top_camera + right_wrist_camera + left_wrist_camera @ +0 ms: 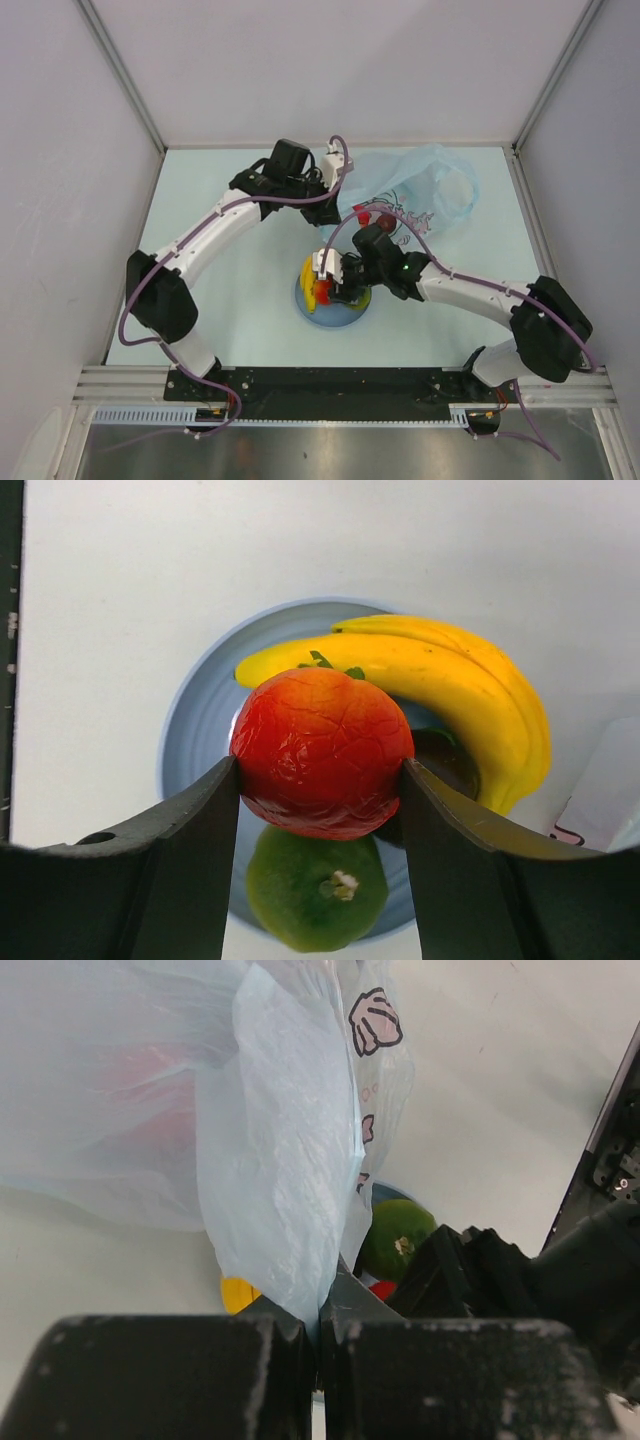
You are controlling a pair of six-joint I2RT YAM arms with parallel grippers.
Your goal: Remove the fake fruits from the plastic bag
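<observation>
My right gripper [320,772] is shut on a red-orange round fruit [322,748] and holds it just above the round blue plate [190,730]. On the plate lie a yellow banana [450,680], a green fruit [315,890] and a dark maroon one [447,765], partly hidden. In the top view this gripper [335,285] hangs over the plate [340,318]. My left gripper [337,168] is shut on an edge of the pale-blue plastic bag [425,190] and holds it up. In the left wrist view the jaws [320,1312] pinch the bag [290,1160]. A reddish shape [150,1090] shows through it.
The bag lies at the back right, close behind the plate. Two red spots [374,219] sit at its near edge, fruit or print I cannot tell. The right arm [470,290] reaches across from the right. Walls close in the table on three sides.
</observation>
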